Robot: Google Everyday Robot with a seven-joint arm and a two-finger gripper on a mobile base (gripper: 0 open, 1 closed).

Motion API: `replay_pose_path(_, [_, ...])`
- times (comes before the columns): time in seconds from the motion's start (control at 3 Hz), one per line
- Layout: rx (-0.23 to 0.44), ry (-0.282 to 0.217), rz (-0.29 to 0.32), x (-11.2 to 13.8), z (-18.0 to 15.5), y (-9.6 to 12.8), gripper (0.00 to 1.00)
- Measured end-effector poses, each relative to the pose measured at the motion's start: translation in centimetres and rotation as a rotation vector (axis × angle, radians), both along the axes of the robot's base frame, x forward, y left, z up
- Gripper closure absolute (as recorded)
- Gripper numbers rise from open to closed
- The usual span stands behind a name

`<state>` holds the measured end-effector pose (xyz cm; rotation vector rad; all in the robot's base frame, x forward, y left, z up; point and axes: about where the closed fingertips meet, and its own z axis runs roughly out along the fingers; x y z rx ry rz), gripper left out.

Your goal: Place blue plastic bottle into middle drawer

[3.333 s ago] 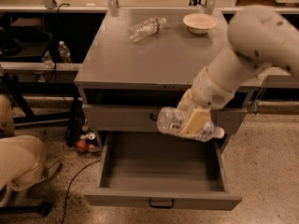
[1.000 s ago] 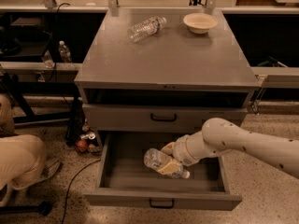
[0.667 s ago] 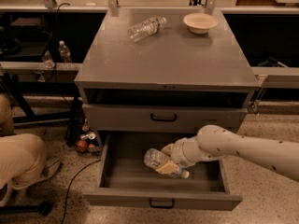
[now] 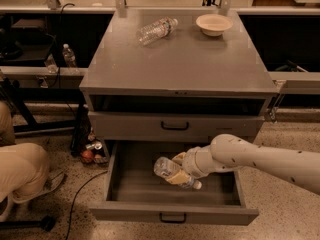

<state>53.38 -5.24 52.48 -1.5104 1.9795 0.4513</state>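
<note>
Nearest of all, in front of the fingers, runs the low front panel of the open drawer (image 4: 130, 213), with its small black handle (image 4: 172, 217) almost straight below them. The gripper (image 4: 175, 170) is down inside the drawer's tray, a little right of its middle. Its tan fingers (image 4: 179, 158) are closed around the bottle (image 4: 165, 167), one finger on the far side and one on the near side. The bottle lies tilted across them, its clear base up and to the left of the fingers and its white cap down to their right. Whether it touches the tray floor cannot be told. The pale arm (image 4: 250, 159) reaches in from the right of the fingers, passing over the drawer's right wall. Well off to the left of the fingers, outside the drawer, a person's knee (image 4: 22, 166) in light trousers shows at the edge, and some small things sit on the floor (image 4: 90, 154) by the cabinet's foot. Behind and above the fingers is the closed upper drawer (image 4: 130, 125) with a black handle (image 4: 175, 126), and above that a dark open slot. Farthest from the fingers is the grey cabinet top (image 4: 190, 64). A slim clear second bottle (image 4: 156, 30) lies on its side there, back and to the left, and a pale bowl (image 4: 214, 24) stands back and to the right, apart from it.
</note>
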Motion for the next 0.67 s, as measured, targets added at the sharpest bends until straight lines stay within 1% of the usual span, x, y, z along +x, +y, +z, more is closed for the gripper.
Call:
replay_pose_path(0.33, [-0.027,0.007,-0.04,0.2,-1.6,-0.1,1.0])
replay_pose_path(0.67, [-0.077,0.028,-0.109,0.3,-4.8,-0.5,1.0])
